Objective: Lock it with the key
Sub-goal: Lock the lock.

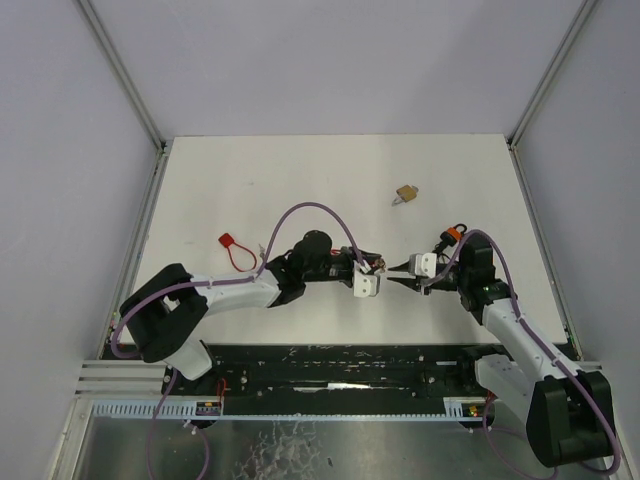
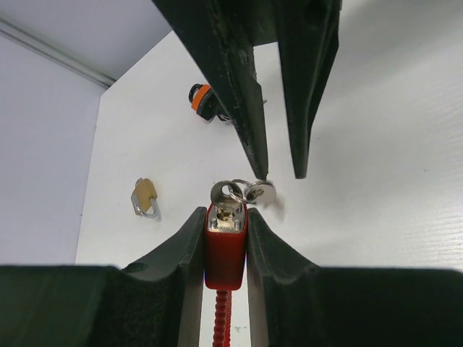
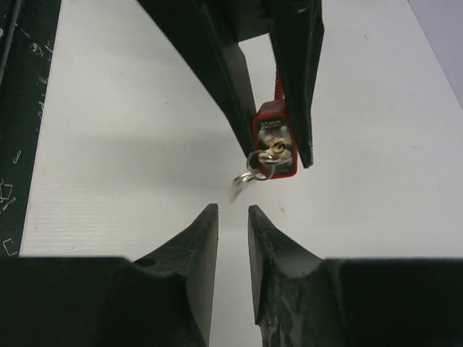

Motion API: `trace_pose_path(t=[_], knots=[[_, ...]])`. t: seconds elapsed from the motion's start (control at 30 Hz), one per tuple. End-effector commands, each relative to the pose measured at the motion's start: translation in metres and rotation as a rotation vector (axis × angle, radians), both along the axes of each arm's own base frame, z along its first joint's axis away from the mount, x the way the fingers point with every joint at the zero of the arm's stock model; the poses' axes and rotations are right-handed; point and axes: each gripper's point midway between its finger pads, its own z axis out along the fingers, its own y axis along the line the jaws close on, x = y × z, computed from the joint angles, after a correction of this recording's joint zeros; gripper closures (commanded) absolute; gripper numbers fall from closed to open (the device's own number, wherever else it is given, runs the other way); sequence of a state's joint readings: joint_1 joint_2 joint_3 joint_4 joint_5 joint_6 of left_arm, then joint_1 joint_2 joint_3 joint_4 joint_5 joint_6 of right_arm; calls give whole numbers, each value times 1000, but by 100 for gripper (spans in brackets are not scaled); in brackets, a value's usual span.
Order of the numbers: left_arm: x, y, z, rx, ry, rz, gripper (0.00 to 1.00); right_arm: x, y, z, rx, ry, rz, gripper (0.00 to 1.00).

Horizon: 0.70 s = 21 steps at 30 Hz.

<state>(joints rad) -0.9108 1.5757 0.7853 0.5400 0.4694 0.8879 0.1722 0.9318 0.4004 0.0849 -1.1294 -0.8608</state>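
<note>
— How far along?
— The jaws of the left gripper pinch the red padlock; the key sits in it, just past their tips.
— Turned yet?
— Seemingly not: the right gripper hovers just short of the key, jaws slightly apart and empty.

There are two robot arms, the left arm at lower left and the right arm at lower right. There are two red cable locks, one red cable lock at left centre of the top view and another at bottom centre of the left wrist view. There is one brass padlock, one orange-and-black object and one key ring. The number of keys on it is unclear.
</note>
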Motion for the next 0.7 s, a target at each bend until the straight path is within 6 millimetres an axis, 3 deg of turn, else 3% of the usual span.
trace_pose_path(t=[0.0, 0.27, 0.47, 0.6, 0.67], knots=[[7, -7, 32, -79, -63, 8, 100, 2, -2, 7, -46, -108, 14, 69], [11, -12, 23, -9, 7, 15, 100, 0, -9, 36, -66, -308, 2, 61], [18, -18, 12, 108, 59, 33, 100, 3, -15, 38, -167, -556, 38, 60], [23, -7, 2, 289, 63, 41, 100, 16, -26, 49, -243, -629, -25, 62], [25, -2, 6, 348, 79, 52, 100, 19, -29, 54, -264, -658, -36, 61]])
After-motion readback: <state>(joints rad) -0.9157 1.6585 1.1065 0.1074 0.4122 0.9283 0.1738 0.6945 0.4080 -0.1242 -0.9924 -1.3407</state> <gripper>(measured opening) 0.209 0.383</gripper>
